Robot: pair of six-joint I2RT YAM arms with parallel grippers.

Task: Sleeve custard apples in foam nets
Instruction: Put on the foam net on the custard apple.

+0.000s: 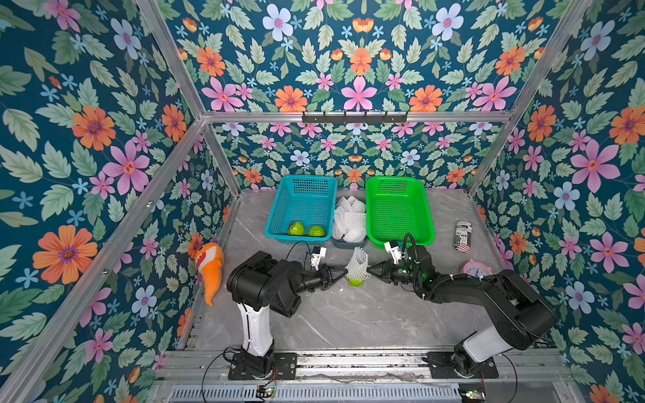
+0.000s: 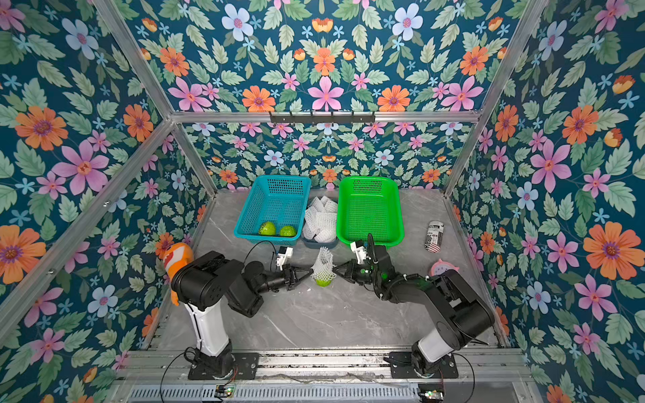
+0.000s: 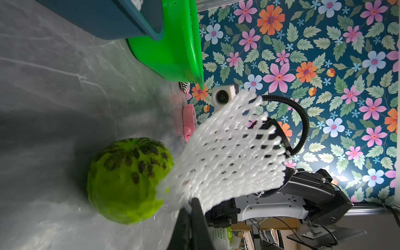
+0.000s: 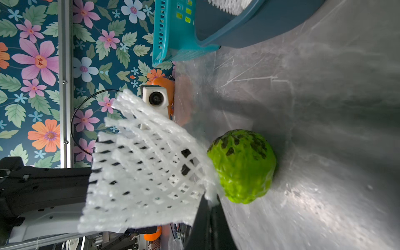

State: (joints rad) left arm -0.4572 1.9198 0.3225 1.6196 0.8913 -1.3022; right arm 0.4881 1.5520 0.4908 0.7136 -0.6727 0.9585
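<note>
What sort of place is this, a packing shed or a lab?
Probably a staged robot test cell: flowered wallpaper on an aluminium frame, a mounting rail up front, and the left gripper and right gripper pinching one foam net over a custard apple.

top views: high at the front, facing down and backward over both arms, far, almost identical scene | left wrist: close behind left gripper (image 3: 191,202), looking along its jaws, rolled sideways | right wrist: same behind right gripper (image 4: 208,202) | shared: foam net (image 3: 227,155) at both jaws, custard apple (image 3: 127,179) just past the tips
</note>
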